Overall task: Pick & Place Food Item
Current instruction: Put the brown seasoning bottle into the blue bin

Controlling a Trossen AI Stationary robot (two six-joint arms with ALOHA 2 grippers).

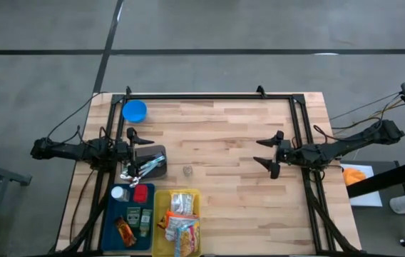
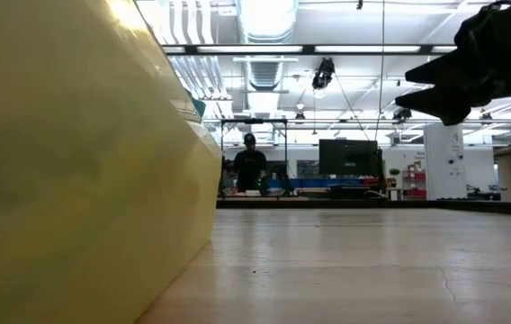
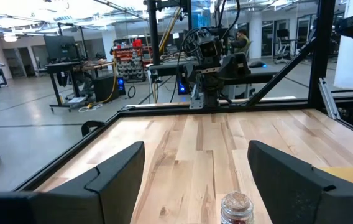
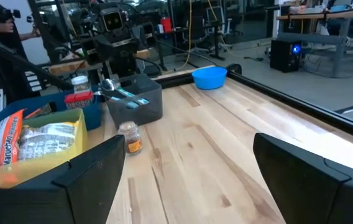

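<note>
A small clear jar (image 1: pixel 187 170) with brownish contents stands upright on the wooden table, between the two arms; it also shows in the wrist views (image 3: pixel 235 208) (image 4: pixel 130 137). Snack packets (image 1: pixel 181 221) lie in a yellow bin (image 1: pixel 155 214) at the near left. My left gripper (image 1: pixel 140 145) hovers level at the table's left side, open, with nothing between its fingers (image 3: pixel 196 149). My right gripper (image 1: pixel 265 153) hovers level at the right side, open and empty (image 4: pixel 189 140), pointing toward the jar and well short of it.
A grey bin (image 1: pixel 156 153) with utensils stands close in front of the left gripper. A blue bowl (image 1: pixel 134 110) sits at the far left. A blue tray (image 1: pixel 110 221) with several small items lies beside the yellow bin. A black frame (image 1: pixel 209 96) rims the table.
</note>
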